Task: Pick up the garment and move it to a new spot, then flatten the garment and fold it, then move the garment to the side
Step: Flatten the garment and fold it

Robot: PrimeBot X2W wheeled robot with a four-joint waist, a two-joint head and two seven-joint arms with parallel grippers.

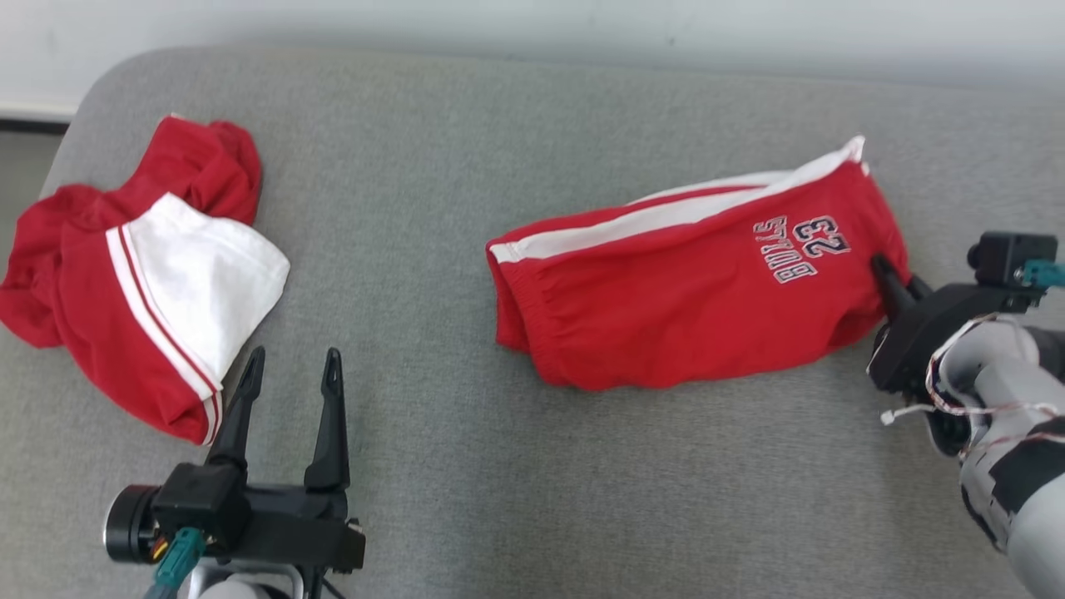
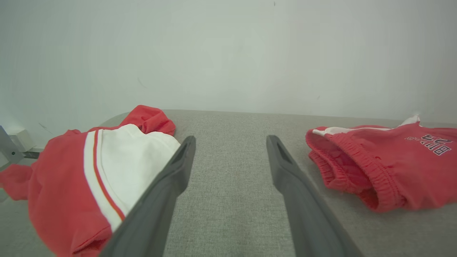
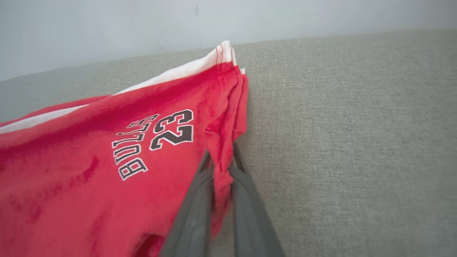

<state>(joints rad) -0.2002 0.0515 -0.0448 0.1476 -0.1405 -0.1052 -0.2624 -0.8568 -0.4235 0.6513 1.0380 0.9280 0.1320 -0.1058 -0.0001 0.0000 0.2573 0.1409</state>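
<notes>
— How far along are we?
— The shorts (image 1: 691, 308) are lying doubled over at the table's (image 1: 499, 499) right, but the folding isn't looking done. The right hand (image 1: 882, 270) is pinching their hem, clamped tight; the left hand (image 1: 291, 366) is hanging wide open, holding nothing. I'm judging straightening and more folding are waiting before the move aside.

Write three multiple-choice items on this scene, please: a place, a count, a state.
1. Where on the grey surface is the crumpled red-and-white garment? A) robot's left B) robot's right C) centre
2. How many garments lie there? A) one B) two C) three
3. How are the fingers of the right gripper? A) spread wide B) shut on the red shorts C) shut on nothing
Answers: 1 A, beside the left gripper; 2 B, it plus the shorts; 3 B, red cloth pinched between them.
</notes>
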